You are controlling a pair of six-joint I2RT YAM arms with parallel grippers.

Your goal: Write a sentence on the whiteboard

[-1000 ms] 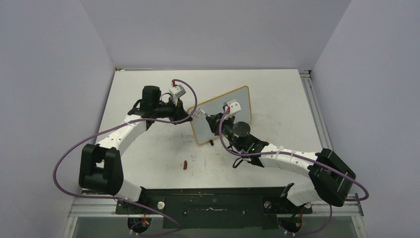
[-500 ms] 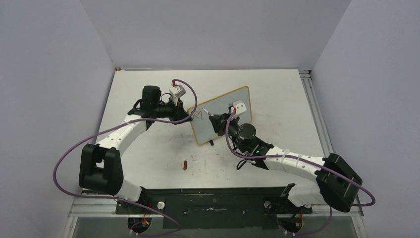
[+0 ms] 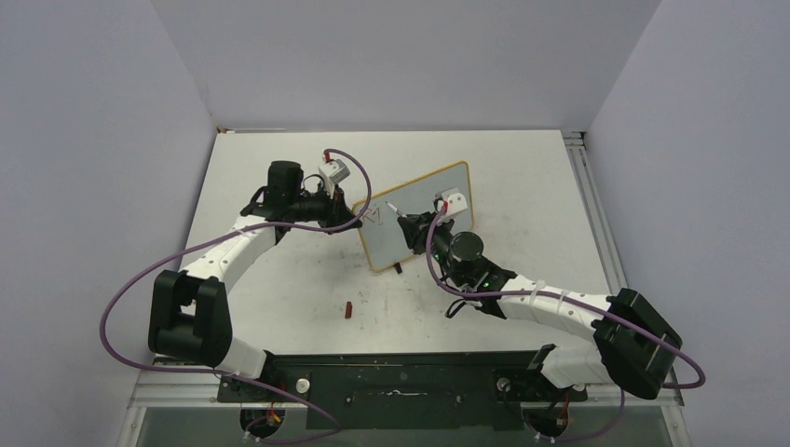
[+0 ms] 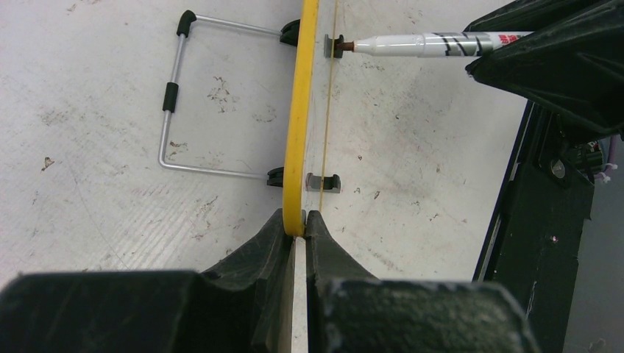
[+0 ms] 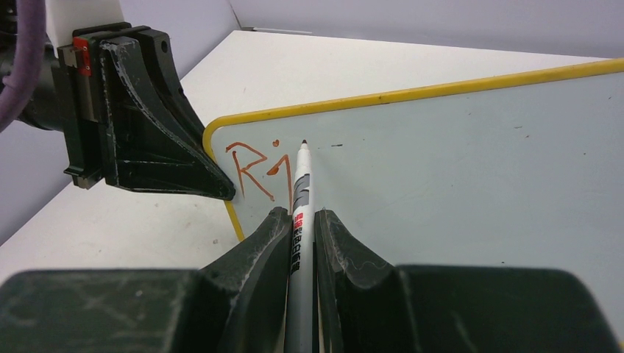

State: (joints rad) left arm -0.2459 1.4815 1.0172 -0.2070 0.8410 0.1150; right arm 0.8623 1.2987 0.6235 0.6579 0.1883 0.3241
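Jaws of right gripper: closed tight on the barrel of a white marker with grey and red print, which runs straight out between them.
Jaws of left gripper: pinched nearly together on the yellow-wood frame at the left end of the small rectangular whiteboard, one on the face and one on the back.
Marker axis: lengthwise away from the right wrist, about square to the board's face in the left wrist view, dark tip leading.
Marker tip: at the face near the top edge, just right of the writing; whether it touches cannot be told.
Sentence: thin red-brown strokes, an "R" and a shorter mark beside it, in the top left corner of the face, just beside the left gripper's jaw.
Board pose: on its long edge, standing on small black feet, with a silver wire stand folded out flat behind it.
Board axis: in the top view, slanting from near-left to far-right, face turned toward the right arm.
Room on the board: bare white face stretches right of and below the tip to the yellow frame.
Room around: the board is mid-way across the white table, well apart from the walls.
Near side: a small dark red piece lies well apart from the board.
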